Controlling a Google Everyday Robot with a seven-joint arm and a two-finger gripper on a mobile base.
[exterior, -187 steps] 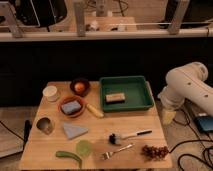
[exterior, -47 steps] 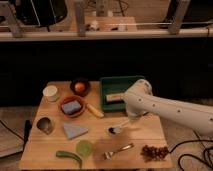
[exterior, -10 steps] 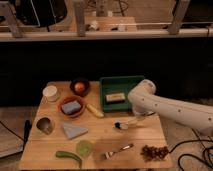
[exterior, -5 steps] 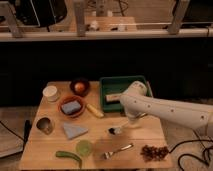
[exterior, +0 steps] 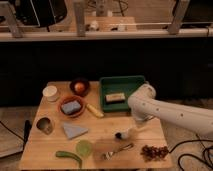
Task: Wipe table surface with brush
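Note:
The table surface (exterior: 107,127) is a light tan wooden top that carries everything else. The brush lies low over its front middle, with its dark bristle head (exterior: 119,135) on or just above the wood and its white handle (exterior: 128,133) pointing right. My white arm (exterior: 145,102) reaches in from the right, over the corner of the green tray. My gripper (exterior: 134,130) is at the arm's lower end, shut on the brush handle.
The green tray (exterior: 105,87) holds a tan block (exterior: 115,97). A fork (exterior: 118,150) and a dark red cluster (exterior: 154,151) lie near the front edge. To the left are two bowls (exterior: 71,106) (exterior: 80,86), a white cup (exterior: 50,93), a metal cup (exterior: 44,125) and a grey cloth (exterior: 74,131).
The brush head swept left across the table, then came back right and a little toward the front edge. The arm moved with it. The other items have not moved.

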